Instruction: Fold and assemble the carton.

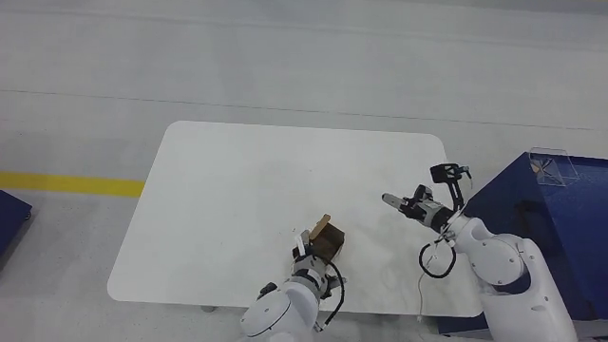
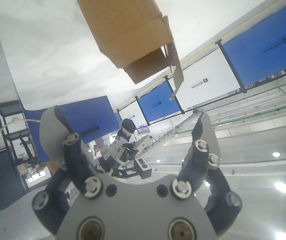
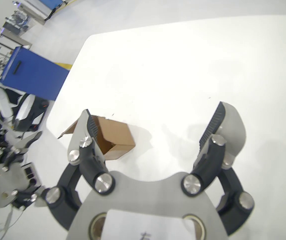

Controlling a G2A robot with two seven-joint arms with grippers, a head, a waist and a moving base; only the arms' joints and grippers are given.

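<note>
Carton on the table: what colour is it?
The carton is plain brown, clearest in the left wrist view.

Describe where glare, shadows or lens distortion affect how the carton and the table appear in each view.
Top view: even light; the carton looks dark on the white table. Right wrist view: glare washes out the table, and the carton casts a soft shadow. Left wrist view: the wide lens curves the table edge, and the carton is well lit.

1. Noted: left arm (image 1: 285, 315) and right arm (image 1: 496, 258) have white rounded shells with black joints.
2. The left gripper (image 2: 129, 121): grey plate, black linkages, silver screws.
3. The right gripper (image 3: 154, 111): same build, ribbed black pads.
4. A black cable (image 1: 425, 256) loops beside the right wrist.
</note>
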